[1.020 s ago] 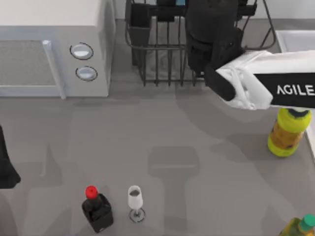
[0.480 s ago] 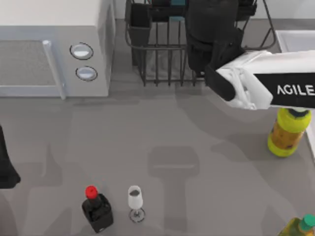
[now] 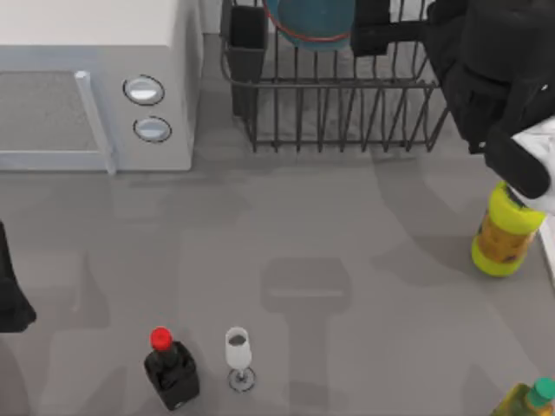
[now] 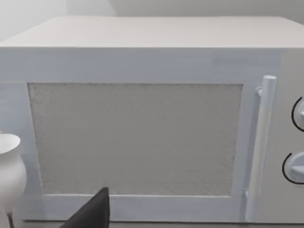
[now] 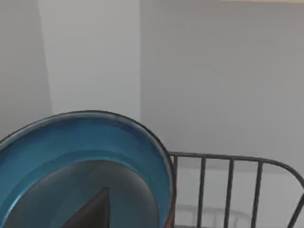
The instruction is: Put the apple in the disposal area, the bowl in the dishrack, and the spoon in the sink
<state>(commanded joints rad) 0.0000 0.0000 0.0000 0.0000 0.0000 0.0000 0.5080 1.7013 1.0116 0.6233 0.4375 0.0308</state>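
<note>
One bowl (image 3: 310, 19) sits in the dishrack (image 3: 347, 104); right claw state can't be told, and its arm could clip the yellow bottle (image 3: 506, 232) while swinging low.

bowl (image 5: 85, 156): blue, reddish-brown rim, close up, standing on edge
dishrack (image 5: 231, 190): dark bars at the bowl's 3 o'clock

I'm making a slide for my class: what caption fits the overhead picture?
Blue bowl sits in the dishrack beside the microwave; right arm hovers nearby.
</note>
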